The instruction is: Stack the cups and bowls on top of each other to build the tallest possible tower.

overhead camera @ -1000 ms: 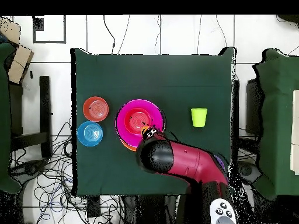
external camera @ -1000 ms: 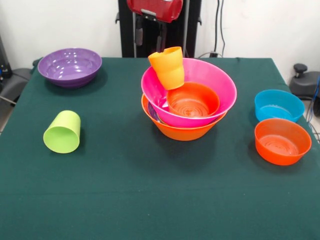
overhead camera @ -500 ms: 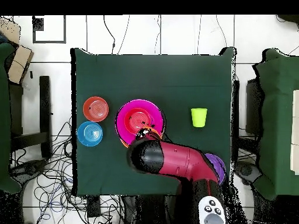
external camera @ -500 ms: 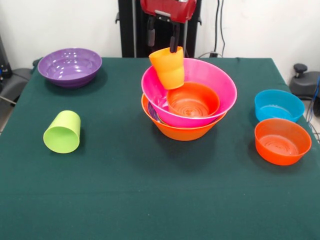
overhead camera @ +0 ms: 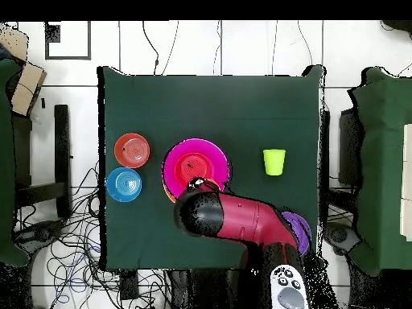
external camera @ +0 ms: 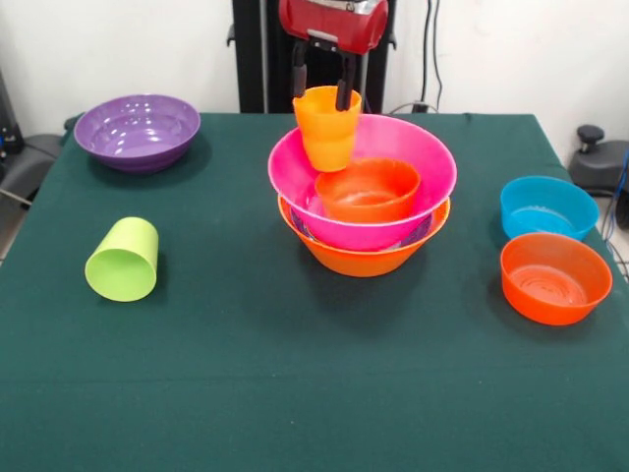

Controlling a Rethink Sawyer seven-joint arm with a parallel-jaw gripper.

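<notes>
glossy smooth plastic bowls (external camera: 366, 182) and cups (external camera: 123, 259) on a matt green cloth-covered table (external camera: 295, 393)

Glossy red arm (overhead camera: 241, 221), black end effector (external camera: 320, 87) fingers, black pedestal (external camera: 256, 49).

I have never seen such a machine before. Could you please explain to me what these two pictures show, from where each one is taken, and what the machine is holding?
It is a robot arm, red and black, working at a green table. One camera looks across the table; the other looks straight down. The gripper, the arm's two-fingered hand, straddles the rim of an orange cup standing in a pile of bowls: a small red-orange bowl in a pink bowl, in a yellow-orange bowl. Loose on the table lie a lime green cup on its side, a purple bowl, a blue bowl and another red-orange bowl.
</notes>
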